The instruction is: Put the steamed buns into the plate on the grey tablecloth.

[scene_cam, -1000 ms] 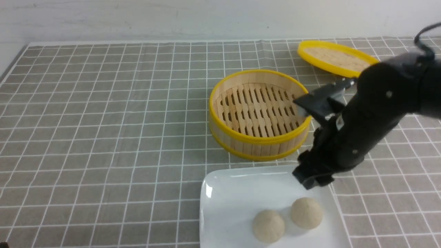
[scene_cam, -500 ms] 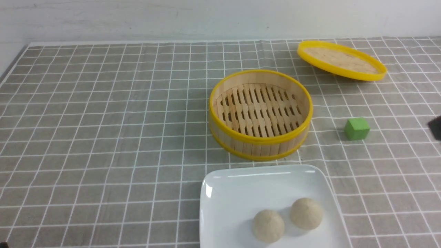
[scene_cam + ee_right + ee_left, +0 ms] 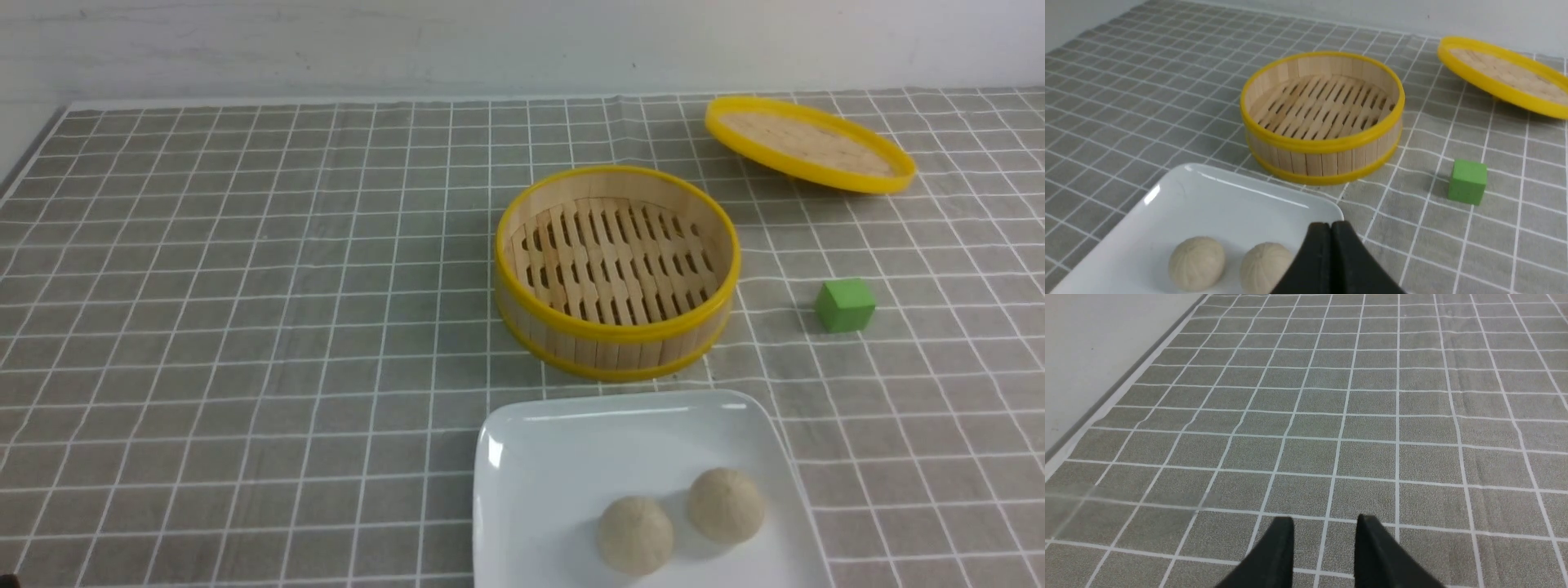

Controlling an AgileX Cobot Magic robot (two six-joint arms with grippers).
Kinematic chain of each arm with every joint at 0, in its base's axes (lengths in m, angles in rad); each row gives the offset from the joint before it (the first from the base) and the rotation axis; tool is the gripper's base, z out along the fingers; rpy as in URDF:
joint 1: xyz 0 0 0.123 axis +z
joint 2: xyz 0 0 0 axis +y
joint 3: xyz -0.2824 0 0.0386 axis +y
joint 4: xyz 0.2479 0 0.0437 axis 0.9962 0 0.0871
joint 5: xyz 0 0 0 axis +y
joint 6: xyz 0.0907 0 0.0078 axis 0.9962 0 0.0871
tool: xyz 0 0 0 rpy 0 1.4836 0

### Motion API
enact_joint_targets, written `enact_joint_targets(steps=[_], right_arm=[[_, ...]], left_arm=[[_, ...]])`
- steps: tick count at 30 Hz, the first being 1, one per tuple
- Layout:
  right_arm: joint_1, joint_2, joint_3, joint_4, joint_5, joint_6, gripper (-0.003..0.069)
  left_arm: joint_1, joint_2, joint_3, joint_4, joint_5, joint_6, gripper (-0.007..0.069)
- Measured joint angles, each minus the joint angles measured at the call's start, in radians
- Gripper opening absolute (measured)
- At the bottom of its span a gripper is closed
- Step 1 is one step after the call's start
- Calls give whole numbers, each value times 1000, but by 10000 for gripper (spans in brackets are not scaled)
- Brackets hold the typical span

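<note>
Two cream-beige steamed buns point(image 3: 635, 535) point(image 3: 726, 505) lie side by side in the white plate point(image 3: 571, 445) on the grey tablecloth point(image 3: 245, 327) at the front. They also show in the right wrist view point(image 3: 1197, 263) point(image 3: 1265, 267), on the plate point(image 3: 1216, 204). My right gripper point(image 3: 1331, 225) is shut and empty, pulled back from the plate's far right corner. My left gripper point(image 3: 1325, 522) is open and empty over bare cloth point(image 3: 1372, 416). Neither arm shows in the front view.
An empty yellow-rimmed bamboo steamer point(image 3: 616, 269) stands behind the plate. Its lid point(image 3: 808, 143) rests tilted at the back right. A green cube point(image 3: 845, 305) sits right of the steamer. The cloth's left edge point(image 3: 1106, 412) meets a pale surface.
My right arm, which hung over the plate's far right corner a second ago, has drawn back out of the front view to the right, uncovering the green cube. The buns have not moved.
</note>
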Motion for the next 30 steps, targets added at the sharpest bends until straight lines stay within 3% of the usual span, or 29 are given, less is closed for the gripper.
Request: enact_joint_targets(steps=[17,22,30], right_arm=[[0,-3,4,0,-4,0,1],[-10,-44,52,72,-36,0,5],[-213,-250,275,72,-56,0,8]], left_arm=[[0,0,0,0,0,0,241],[0,0,0,0,1,0,241],[0,0,0,1,1,0,241]])
